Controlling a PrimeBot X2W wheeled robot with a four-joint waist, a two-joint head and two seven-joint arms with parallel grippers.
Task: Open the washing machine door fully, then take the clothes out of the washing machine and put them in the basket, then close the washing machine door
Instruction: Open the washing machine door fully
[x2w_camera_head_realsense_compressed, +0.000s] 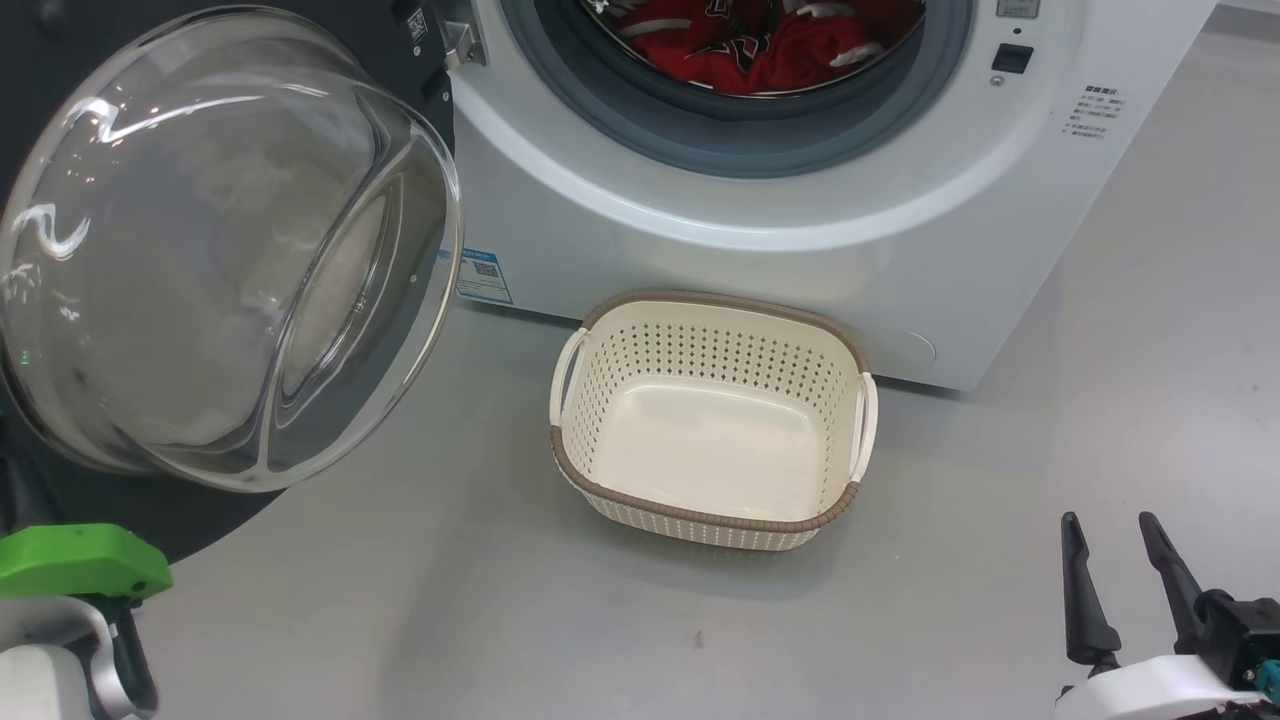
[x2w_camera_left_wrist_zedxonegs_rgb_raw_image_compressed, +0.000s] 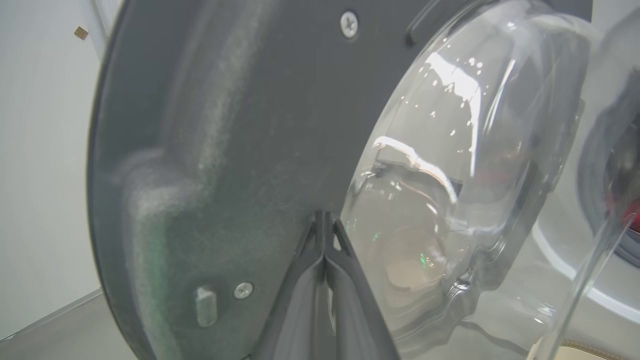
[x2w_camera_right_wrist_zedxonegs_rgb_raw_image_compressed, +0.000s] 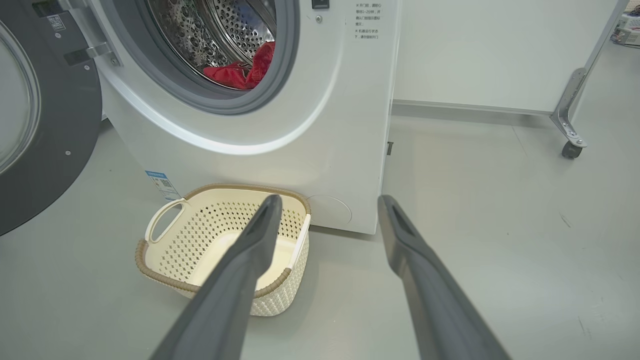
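The washing machine door (x2w_camera_head_realsense_compressed: 220, 250) stands swung open at the left, its clear glass bowl bulging toward me. My left gripper (x2w_camera_left_wrist_zedxonegs_rgb_raw_image_compressed: 324, 216) is shut with nothing in it, its tips against the door's dark inner face (x2w_camera_left_wrist_zedxonegs_rgb_raw_image_compressed: 240, 125) beside the glass. The white washing machine (x2w_camera_head_realsense_compressed: 700, 230) has its porthole uncovered, and the red clothes (x2w_camera_head_realsense_compressed: 760, 45) lie in the drum; the right wrist view shows the clothes (x2w_camera_right_wrist_zedxonegs_rgb_raw_image_compressed: 240, 72) too. The cream basket (x2w_camera_head_realsense_compressed: 720, 300) sits empty on the floor before the machine. My right gripper (x2w_camera_head_realsense_compressed: 1108, 522) hovers open low at the right, away from the basket (x2w_camera_right_wrist_zedxonegs_rgb_raw_image_compressed: 165, 280).
A blue label sticker (x2w_camera_head_realsense_compressed: 485, 275) marks the machine's lower left corner. A white panel on a metal leg with a caster (x2w_camera_right_wrist_zedxonegs_rgb_raw_image_compressed: 570, 147) stands to the machine's right. Bare grey floor (x2w_camera_head_realsense_compressed: 1000, 500) stretches between basket and right gripper.
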